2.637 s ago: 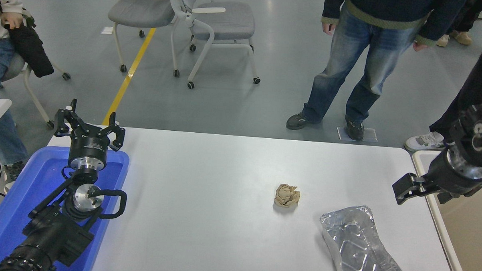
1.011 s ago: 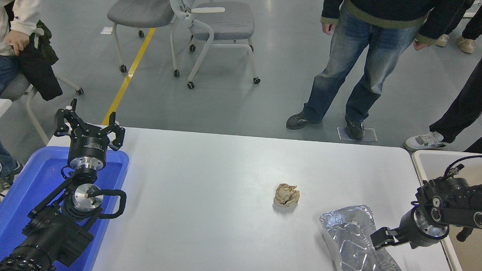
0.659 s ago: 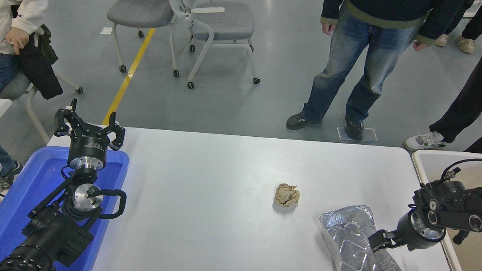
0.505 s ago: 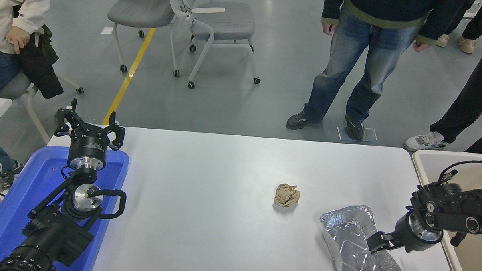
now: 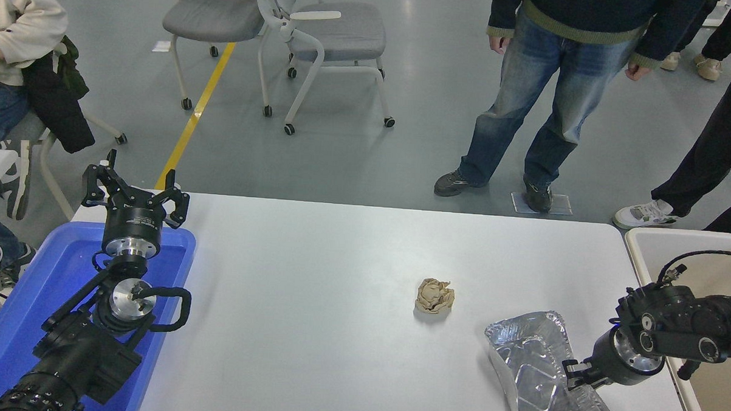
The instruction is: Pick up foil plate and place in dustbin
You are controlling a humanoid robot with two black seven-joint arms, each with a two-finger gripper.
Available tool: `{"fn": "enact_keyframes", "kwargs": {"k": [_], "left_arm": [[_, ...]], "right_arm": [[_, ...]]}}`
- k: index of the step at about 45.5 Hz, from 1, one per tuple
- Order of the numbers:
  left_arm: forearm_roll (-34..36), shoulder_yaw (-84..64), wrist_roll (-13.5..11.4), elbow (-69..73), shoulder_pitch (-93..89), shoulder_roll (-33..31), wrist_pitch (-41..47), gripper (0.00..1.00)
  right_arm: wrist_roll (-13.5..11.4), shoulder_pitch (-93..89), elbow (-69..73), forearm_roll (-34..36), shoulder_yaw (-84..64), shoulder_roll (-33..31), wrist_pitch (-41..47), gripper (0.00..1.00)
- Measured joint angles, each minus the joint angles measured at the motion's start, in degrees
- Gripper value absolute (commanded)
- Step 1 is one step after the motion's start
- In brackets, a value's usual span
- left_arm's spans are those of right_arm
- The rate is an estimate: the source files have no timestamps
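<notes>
- I have the right hand [image 5: 573, 374] low at the right rim of the foil plate [image 5: 533, 363]; its black fingertips sit right at the foil edge, but from this high view I cannot tell whether they are spread, pressed together or already pinching the rim.
- The foil plate lies on the counter [image 5: 338, 290] near its front right corner, dented and wrinkly, with its near end running out of the bottom of the picture.
- The dustbin [image 5: 644, 236] stands just past the counter's right edge, behind my right arm; only its pale rim and part of one tan wall show.
- My worry: thin foil may crumple or tear under a rim pinch, and the plate could slip free on the lift.
- A shallow bite might only drag the plate along the counter, perhaps off the front edge.
- Swinging a long, floppy plate to the right, I could catch it on the dustbin rim and drop it outside.
- The tan paper ball [image 5: 435, 295] sits well apart to the upper left, so I judge it safe from the move.
- My left hand [image 5: 136, 199] is parked over the blue tub [image 5: 9, 315] at the lower left, fingers spread.
- People stand at the far side; only legs and sleeves show.
</notes>
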Motion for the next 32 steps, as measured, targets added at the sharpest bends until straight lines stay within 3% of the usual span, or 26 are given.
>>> {"fn": "enact_keyframes", "kwargs": {"k": [21, 32], "left_arm": [[0.00, 0.00, 0.02, 0.00, 0.00, 0.00, 0.00, 0.99], [0.00, 0.01, 0.02, 0.00, 0.00, 0.02, 0.00, 0.99]], "right_arm": [[1.02, 0.46, 0.53, -0.16, -0.03, -0.90, 0.15, 0.00], [1.28, 5.41, 5.01, 0.34, -0.56, -5.05, 1.72, 0.00]]}}
